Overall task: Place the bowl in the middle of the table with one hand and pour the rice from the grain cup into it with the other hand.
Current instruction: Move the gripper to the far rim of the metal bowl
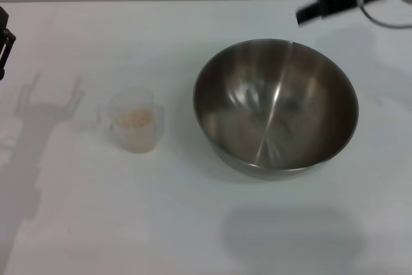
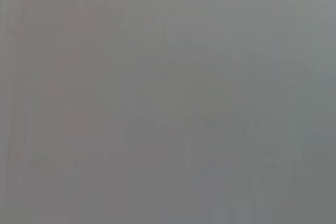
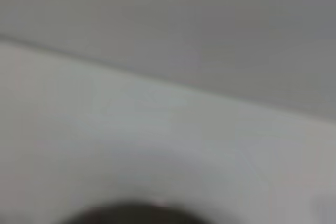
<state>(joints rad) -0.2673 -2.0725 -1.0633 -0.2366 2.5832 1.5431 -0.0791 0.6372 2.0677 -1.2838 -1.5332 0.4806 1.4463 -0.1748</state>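
Observation:
The steel bowl [image 1: 275,105] stands upright on the white table [image 1: 193,223], a little right of the middle, with its shiny inside bare. The clear grain cup [image 1: 134,122] stands to its left and holds pale beige rice [image 1: 134,118]. My right gripper [image 1: 302,14] hangs above the table behind the bowl's far right rim, apart from it. My left gripper [image 1: 3,43] shows only as a black part at the far left edge, well away from the cup. The right wrist view shows a dark curved edge of the bowl [image 3: 131,214] and the table [image 3: 105,129].
The table's far edge [image 1: 161,0] runs along the top of the head view. Arm shadows fall on the left side and in front of the bowl. The left wrist view shows only a plain grey surface.

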